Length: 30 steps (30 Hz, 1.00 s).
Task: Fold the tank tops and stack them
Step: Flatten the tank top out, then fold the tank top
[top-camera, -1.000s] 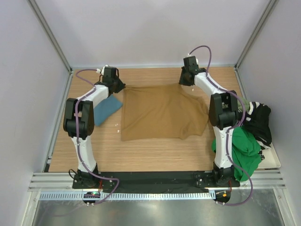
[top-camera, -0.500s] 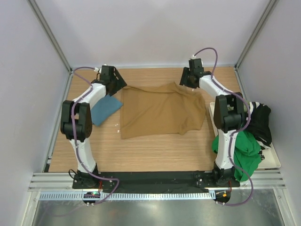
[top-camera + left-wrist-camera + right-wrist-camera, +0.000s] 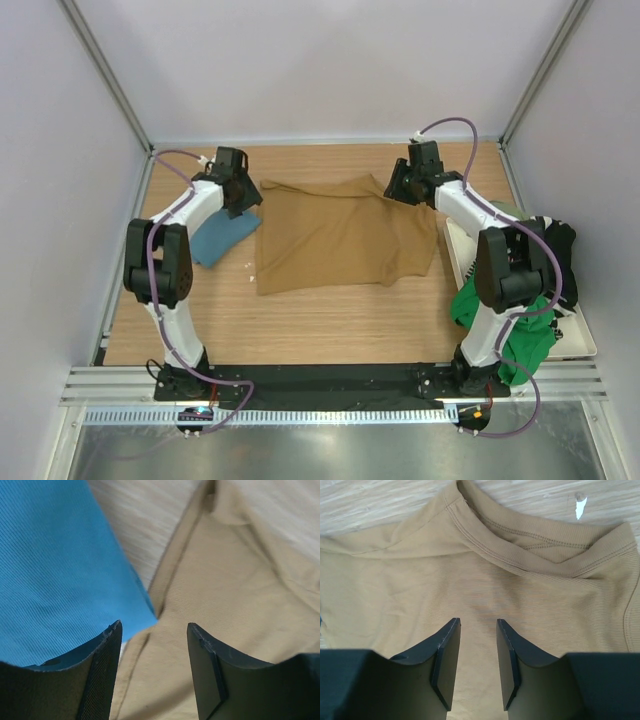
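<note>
The tan tank top (image 3: 340,235) lies spread in the middle of the wooden table (image 3: 330,320), its far edge rumpled. The left gripper (image 3: 155,670) hangs over its far-left corner, beside the folded teal tank top (image 3: 222,238), jaws parted and empty. The right gripper (image 3: 477,665) hangs over the far-right corner, jaws parted, holding nothing. A green top (image 3: 525,320) and a black top (image 3: 555,255) lie heaped on a white tray (image 3: 580,345) at the right.

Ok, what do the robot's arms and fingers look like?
Both the left arm and right arm have white shells with black joint housings. A thin purple cable runs along each. The left gripper and right gripper are black, with flat, tapering dark fingers; the left pair's inner face shows a fine mesh texture.
</note>
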Each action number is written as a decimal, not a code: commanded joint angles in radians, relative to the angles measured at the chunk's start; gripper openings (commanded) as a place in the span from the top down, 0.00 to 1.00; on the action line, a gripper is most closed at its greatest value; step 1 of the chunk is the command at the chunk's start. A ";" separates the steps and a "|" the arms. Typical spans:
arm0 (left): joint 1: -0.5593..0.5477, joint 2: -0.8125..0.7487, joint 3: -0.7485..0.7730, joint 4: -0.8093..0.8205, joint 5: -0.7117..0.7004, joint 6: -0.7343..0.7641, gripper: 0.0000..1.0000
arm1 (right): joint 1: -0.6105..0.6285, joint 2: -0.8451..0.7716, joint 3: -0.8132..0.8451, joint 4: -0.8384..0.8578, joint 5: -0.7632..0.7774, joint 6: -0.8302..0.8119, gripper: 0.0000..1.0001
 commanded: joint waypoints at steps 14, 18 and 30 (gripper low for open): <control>0.272 0.043 -0.103 0.062 -0.031 -0.021 0.39 | 0.005 0.155 0.240 -0.043 -0.001 -0.026 0.58; 0.216 0.008 -0.054 0.075 -0.039 -0.002 0.32 | 0.005 0.239 0.346 -0.063 -0.004 -0.041 0.58; 0.128 0.115 0.205 0.046 0.091 -0.008 0.28 | -0.010 0.488 0.627 -0.071 -0.139 -0.072 0.49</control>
